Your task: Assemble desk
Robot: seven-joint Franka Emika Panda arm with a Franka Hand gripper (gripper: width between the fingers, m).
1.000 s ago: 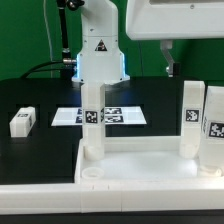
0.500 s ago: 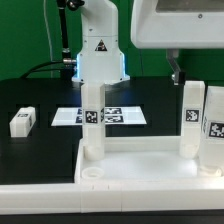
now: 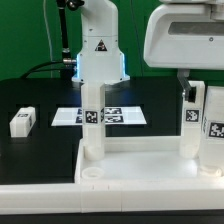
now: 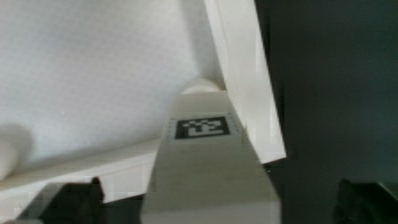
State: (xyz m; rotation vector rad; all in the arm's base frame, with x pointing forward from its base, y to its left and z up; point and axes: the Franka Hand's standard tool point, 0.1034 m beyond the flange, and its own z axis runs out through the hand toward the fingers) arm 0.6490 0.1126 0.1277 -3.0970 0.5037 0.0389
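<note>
The white desk tabletop (image 3: 130,165) lies at the front, rim up. Three tagged square legs stand upright in it: one at the exterior view's left (image 3: 93,125), one at the right (image 3: 188,120), and one at the far right edge (image 3: 214,120). A loose leg (image 3: 22,122) lies on the black table at the left. My gripper (image 3: 185,88) hangs at the top of the far right edge leg. In the wrist view the gripper (image 4: 214,205) is open. Its dark fingers (image 4: 71,205) stand apart on both sides of that tagged leg (image 4: 205,150), with gaps showing.
The marker board (image 3: 120,117) lies on the black table behind the tabletop, in front of the arm's base (image 3: 98,60). Cables run at the back left. The arm's white wrist housing (image 3: 185,35) fills the upper right.
The gripper has moved down and toward the exterior view's right, from above and beside the far right edge leg to its top. The desk parts have not moved.
</note>
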